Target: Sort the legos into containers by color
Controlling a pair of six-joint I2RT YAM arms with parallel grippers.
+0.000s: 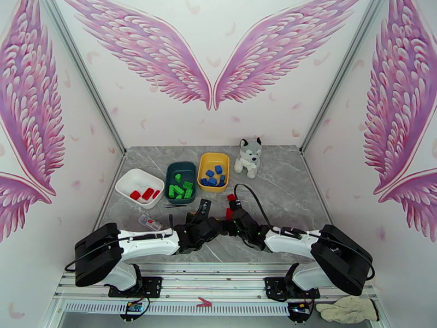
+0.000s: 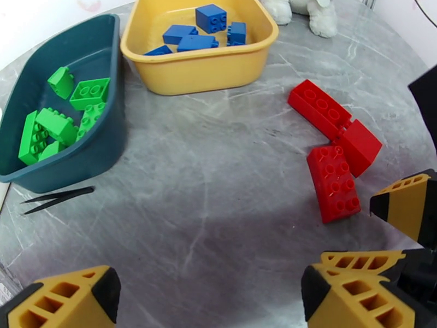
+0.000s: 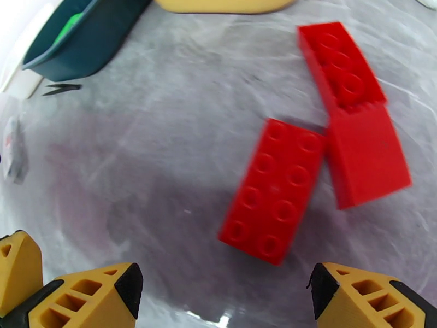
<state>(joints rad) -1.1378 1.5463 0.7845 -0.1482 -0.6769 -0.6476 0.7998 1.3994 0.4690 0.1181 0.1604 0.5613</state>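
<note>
Gripper status: the right gripper (image 3: 224, 291) hangs low over the table (image 2: 218, 225) with its jaws spread wide and nothing between them. The left gripper (image 2: 207, 293) sits just beside it, equally wide and equally empty. Both point at the same cluster, which suggests an approach before a pick rather than a carry.

Just beyond the fingertips lie the three loose red bricks (image 3: 273, 189), touching one another. One is a flat two-by-four with its studs up, one (image 3: 366, 159) shows a smooth face, and a longer one (image 3: 338, 64) lies farthest out. Because they abut, closing on the nearest brick may nudge its neighbours. Its long free sides appear to offer the cleanest purchase.

Farther left, black tweezers (image 2: 57, 198) lie on the table near the teal tray (image 2: 82, 165), which holds the green bricks (image 2: 60, 127). Beside it stands the yellow tray (image 2: 202, 72) with the blue bricks (image 2: 196, 31).

At the far left is the white tray (image 1: 127, 181), already holding red bricks (image 1: 145, 193). By that colour rule, the loose three probably belong there. The white tray lies on the left arm's side, so that arm looks better placed for delivery.

A plush husky (image 1: 249, 157) sits at the back, well apart from the work.
</note>
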